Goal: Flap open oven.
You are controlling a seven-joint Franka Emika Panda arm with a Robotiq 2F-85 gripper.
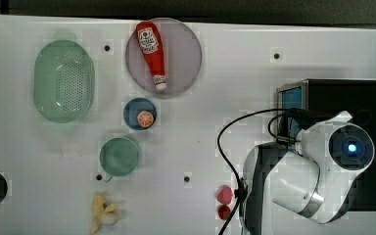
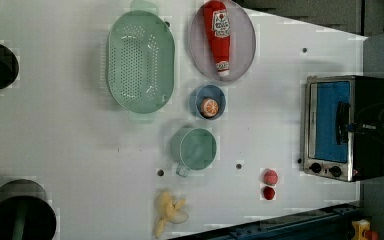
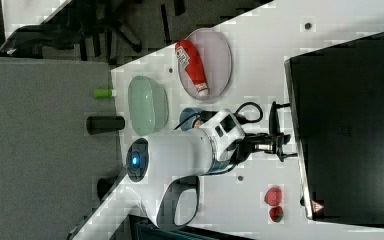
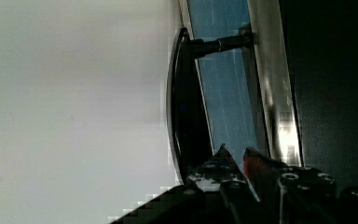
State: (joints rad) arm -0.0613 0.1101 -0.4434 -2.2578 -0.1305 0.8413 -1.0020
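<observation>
risk: we judged gripper (image 4: 233,156), nearly closed, something likely held, could slip off oven (image 2: 344,127) handle (image 4: 182,107) | door shut

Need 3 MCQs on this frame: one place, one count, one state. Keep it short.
1. The ketchup bottle lies
A. on the round plate
B. in the green colander
C. on the oven

2. Knobs on the oven front:
A. one
B. two
C. four

3. The oven door is
A. flapped fully down
B. removed
C. shut

Answers: 1 A, the bottle rests across the plate in the left view. 2 B, two black knobs sit beside the blue door. 3 C, the door sits flush in its silver frame.
</observation>
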